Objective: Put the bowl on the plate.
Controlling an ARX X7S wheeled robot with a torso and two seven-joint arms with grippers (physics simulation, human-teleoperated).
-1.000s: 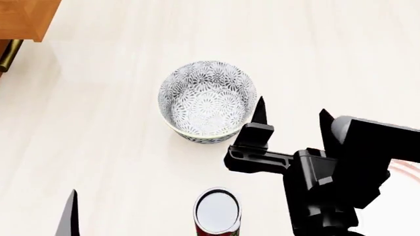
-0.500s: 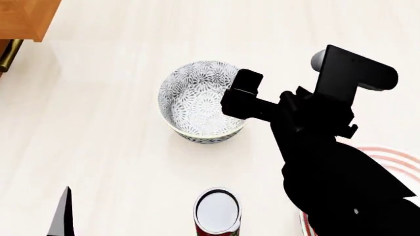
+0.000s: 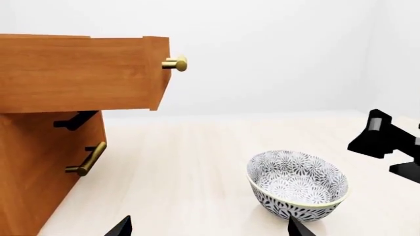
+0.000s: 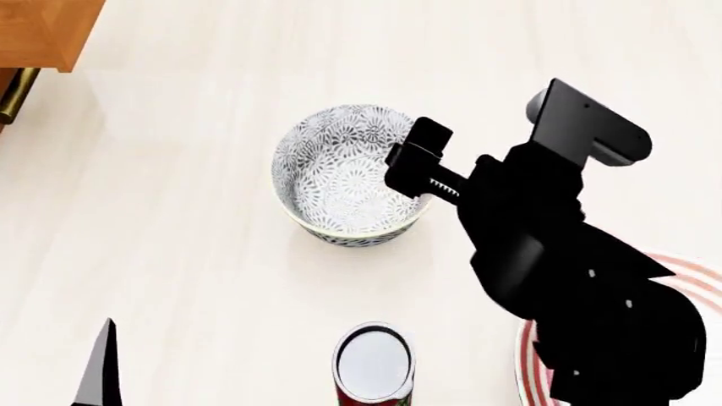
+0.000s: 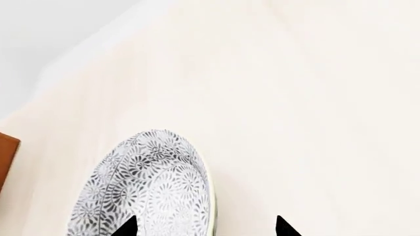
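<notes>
Bowl [image 4: 352,173] with fine grey-black flowers, upright on the worktop [image 4: 203,262].
We see right gripper [image 5: 204,227] jaws spread astride its rim; left gripper [image 3: 208,227] jaws open.

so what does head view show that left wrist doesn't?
Head only: the can at the near edge and part of the plate, mostly hidden behind the right arm. Left wrist only: the wooden drawer unit's front with its brass knob. Both: the bowl on the table, with the right gripper at its rim.
</notes>
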